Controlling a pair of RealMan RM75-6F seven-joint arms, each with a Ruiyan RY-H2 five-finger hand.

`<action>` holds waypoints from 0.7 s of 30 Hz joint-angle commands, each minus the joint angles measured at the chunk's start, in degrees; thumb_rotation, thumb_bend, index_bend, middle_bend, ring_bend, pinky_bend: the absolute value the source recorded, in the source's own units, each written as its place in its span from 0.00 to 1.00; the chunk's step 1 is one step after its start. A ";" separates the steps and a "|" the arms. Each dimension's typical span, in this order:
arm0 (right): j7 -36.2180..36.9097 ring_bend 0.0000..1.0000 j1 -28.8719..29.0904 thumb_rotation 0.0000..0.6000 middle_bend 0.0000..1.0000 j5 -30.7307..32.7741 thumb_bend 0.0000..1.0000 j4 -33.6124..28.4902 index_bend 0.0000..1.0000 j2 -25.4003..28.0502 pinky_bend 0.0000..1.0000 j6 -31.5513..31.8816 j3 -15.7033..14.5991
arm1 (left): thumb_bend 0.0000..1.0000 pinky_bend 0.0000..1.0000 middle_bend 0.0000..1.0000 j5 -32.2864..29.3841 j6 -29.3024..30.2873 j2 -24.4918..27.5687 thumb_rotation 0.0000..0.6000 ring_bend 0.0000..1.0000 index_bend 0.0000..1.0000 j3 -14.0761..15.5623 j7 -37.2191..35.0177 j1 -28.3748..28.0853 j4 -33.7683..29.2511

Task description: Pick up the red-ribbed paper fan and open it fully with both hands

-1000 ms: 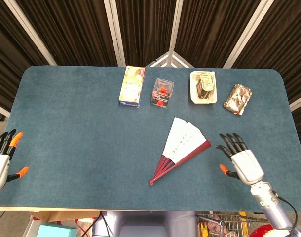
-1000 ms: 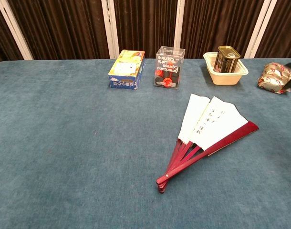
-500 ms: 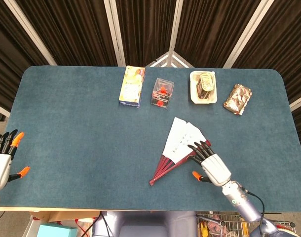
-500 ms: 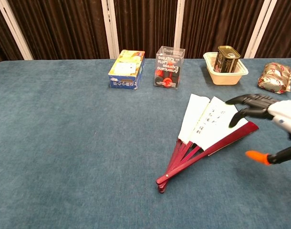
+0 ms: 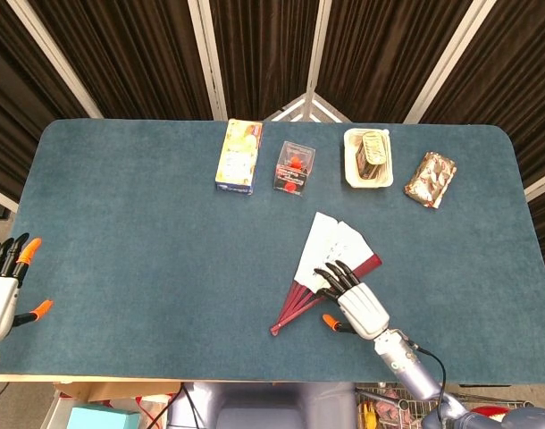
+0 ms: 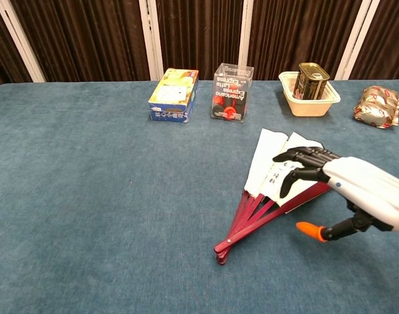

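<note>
Hovering over the half-spread fan point(image 5: 331, 259), the right hand point(image 5: 355, 302) is seen with fingers point(image 6: 303, 157) spread, gripping nothing; paper beneath them may be crushed.

My right hand point(image 5: 356, 302) reaches forward on its arm from the near edge, palm down, dark fingers point(image 6: 303, 157) stretched ahead and spread, orange-tipped thumb out to the side, holding nothing. My left hand point(image 5: 2, 288) sits far left, fingers straight and apart, empty.
</note>
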 commanded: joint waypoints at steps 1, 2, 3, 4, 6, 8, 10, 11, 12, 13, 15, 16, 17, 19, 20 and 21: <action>0.54 0.02 0.11 1.00 0.15 0.73 0.32 1.55 0.41 -1.54 0.00 0.01 -0.18 | 0.00 0.00 0.00 -0.25 -0.08 -0.01 1.00 0.00 0.00 -0.11 0.05 0.00 -0.13; 0.61 0.02 0.12 1.00 0.15 0.87 0.32 1.98 0.41 -1.93 0.00 0.01 -0.25 | 0.00 0.00 0.00 -0.27 -0.11 0.00 1.00 0.00 0.00 -0.12 0.08 -0.01 -0.15; 0.65 0.02 0.11 1.00 0.15 0.96 0.32 2.26 0.41 -2.20 0.00 0.02 -0.29 | 0.00 0.00 0.00 -0.26 -0.11 0.00 1.00 0.00 0.00 -0.11 0.10 -0.02 -0.15; 0.79 0.02 0.09 1.00 0.15 1.12 0.32 2.64 0.42 -2.60 0.00 0.05 -0.36 | 0.00 0.00 0.00 -0.23 -0.10 -0.01 1.00 0.00 0.00 -0.11 0.14 -0.03 -0.16; 1.08 0.02 -0.03 1.00 0.15 1.51 0.32 3.29 0.42 -3.49 0.00 0.13 -0.43 | 0.00 0.00 0.00 -0.15 -0.07 -0.04 1.00 0.00 0.00 -0.08 0.27 -0.05 -0.16; 1.23 0.02 0.00 1.00 0.15 1.79 0.32 3.80 0.42 -4.37 0.00 0.24 -0.35 | 0.00 0.00 0.00 -0.11 -0.12 -0.09 1.00 0.00 0.00 -0.05 0.43 -0.08 -0.17; 1.28 0.02 0.10 1.00 0.15 1.93 0.32 4.28 0.42 -4.97 0.00 0.29 -0.32 | 0.00 0.00 0.00 -0.14 -0.13 -0.12 1.00 0.00 0.00 -0.05 0.47 -0.09 -0.19; 1.32 0.02 0.20 1.00 0.15 1.98 0.32 4.54 0.43 -5.24 0.00 0.24 -0.32 | 0.00 0.00 0.00 -0.17 -0.14 -0.12 1.00 0.00 0.00 -0.07 0.48 -0.09 -0.21; 1.26 0.02 0.36 1.00 0.16 1.97 0.32 4.90 0.43 -5.58 0.00 0.15 -0.33 | 0.00 0.00 0.00 -0.21 -0.14 -0.13 1.00 0.00 0.00 -0.09 0.47 -0.09 -0.21; 1.31 0.02 0.50 1.00 0.16 2.08 0.32 5.27 0.44 -5.91 0.00 0.07 -0.24 | 0.00 0.00 0.00 -0.26 -0.15 -0.12 1.00 0.00 0.00 -0.10 0.45 -0.09 -0.22; 1.61 0.02 0.64 1.00 0.16 2.41 0.32 5.73 0.44 -6.45 0.00 -0.12 -0.04 | 0.00 0.00 0.00 -0.30 -0.18 -0.12 1.00 0.00 0.00 -0.12 0.41 -0.10 -0.24; 1.86 0.02 0.72 1.00 0.16 2.72 0.32 6.28 0.44 -6.97 0.00 -0.24 0.11 | 0.00 0.00 0.00 -0.34 -0.23 -0.11 1.00 0.00 0.00 -0.13 0.38 -0.12 -0.23; 2.20 0.02 0.78 1.00 0.17 3.07 0.32 7.00 0.44 -7.62 0.00 -0.34 0.25 | 0.00 0.00 0.00 -0.37 -0.27 -0.09 1.00 0.00 0.00 -0.12 0.35 -0.13 -0.25; 2.61 0.02 0.85 1.00 0.17 3.46 0.32 7.81 0.45 -8.35 0.00 -0.44 0.37 | 0.00 0.00 0.00 -0.38 -0.30 -0.08 1.00 0.00 0.00 -0.14 0.34 -0.16 -0.27; 2.78 0.02 0.86 1.00 0.17 3.59 0.32 8.12 0.46 -8.65 0.00 -0.45 0.41 | 0.00 0.00 0.00 -0.38 -0.31 -0.08 1.00 0.00 0.00 -0.14 0.32 -0.17 -0.26; 2.98 0.02 0.88 1.00 0.17 3.75 0.32 8.58 0.46 -9.07 0.00 -0.39 0.45 | 0.00 0.00 0.00 -0.39 -0.33 -0.09 1.00 0.00 0.00 -0.15 0.27 -0.18 -0.27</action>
